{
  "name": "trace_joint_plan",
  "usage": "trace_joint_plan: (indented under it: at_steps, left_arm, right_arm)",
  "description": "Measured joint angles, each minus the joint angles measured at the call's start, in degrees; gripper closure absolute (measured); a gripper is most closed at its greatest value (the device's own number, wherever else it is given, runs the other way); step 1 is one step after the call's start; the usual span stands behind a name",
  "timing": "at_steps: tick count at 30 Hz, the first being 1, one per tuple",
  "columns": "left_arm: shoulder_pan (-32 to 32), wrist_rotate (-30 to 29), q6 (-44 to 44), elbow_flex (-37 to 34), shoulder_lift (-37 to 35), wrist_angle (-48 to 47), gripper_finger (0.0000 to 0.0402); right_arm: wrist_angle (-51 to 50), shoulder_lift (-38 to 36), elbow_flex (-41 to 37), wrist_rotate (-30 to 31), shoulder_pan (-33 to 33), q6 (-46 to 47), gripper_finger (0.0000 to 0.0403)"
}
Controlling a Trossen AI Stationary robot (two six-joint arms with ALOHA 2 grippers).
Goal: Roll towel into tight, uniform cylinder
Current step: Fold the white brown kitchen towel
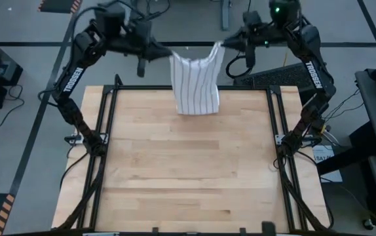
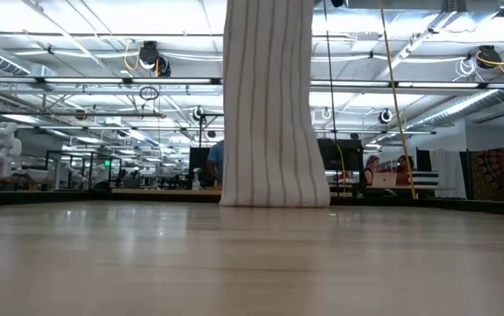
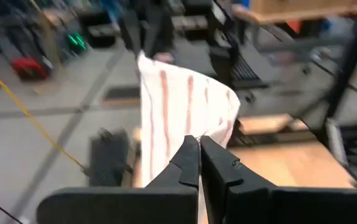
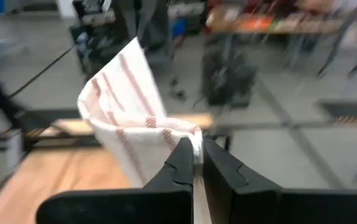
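White pinstriped cloth towel (image 1: 194,84) hangs lengthwise above the wooden table's (image 1: 188,177) far edge, long axis vertical, stripes running downward, lower hem touching the tabletop. Left gripper (image 1: 164,50) and right gripper (image 1: 221,44) each pinch an upper corner.

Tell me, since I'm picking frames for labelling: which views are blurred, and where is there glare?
Both wrist views are soft: backgrounds smeared, the towel slightly blurred beyond the left hand, likewise beyond the right hand. The low view has bright ceiling lights and sheen on the table, yet the towel's stripes read clearly. The high view is evenly lit.
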Motion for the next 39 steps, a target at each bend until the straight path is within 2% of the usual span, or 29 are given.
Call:
trace_joint_plan:
  at_steps: [6, 10, 15, 19, 24, 31, 39]
  left_arm:
    - [-7.02, -0.06, 4.07, -2.59, 0.09, -12.45, 0.0401]
    - [-12.9, -0.72, 3.12, -8.72, -0.75, -14.06, 0.0401]
    - [-20.3, -5.13, 2.0, -18.29, -3.5, -14.31, 0.0401]
    - [-26.12, -10.28, -0.75, -26.05, -6.04, -13.01, 0.0401]
    - [-33.03, -19.73, -6.68, -35.16, -10.61, -6.78, 0.0402]
    - [-42.22, -28.63, -15.07, -48.75, -14.71, 6.75, 0.0402]
    - [-51.29, -39.23, -21.65, -61.82, -14.75, 22.44, 0.0402]
  right_arm:
    - [-12.08, -0.01, -1.33, 0.48, 5.81, -3.69, 0.0399]
    - [-16.06, -0.7, -3.24, 0.46, 10.88, -4.84, 0.0399]
    - [-18.59, -3.28, -9.06, 0.76, 17.21, -4.5, 0.0399]
    - [-17.58, -7.73, -17.82, 5.6, 22.98, -1.94, 0.0399]
    - [-8.25, -14.36, -34.89, 15.15, 30.31, 5.6, 0.0399]
    - [12.84, -23.11, -59.64, 22.62, 40.68, 19.13, 0.0399]
    - [32.53, -26.97, -79.6, 35.55, 53.26, 33.42, 0.0399]
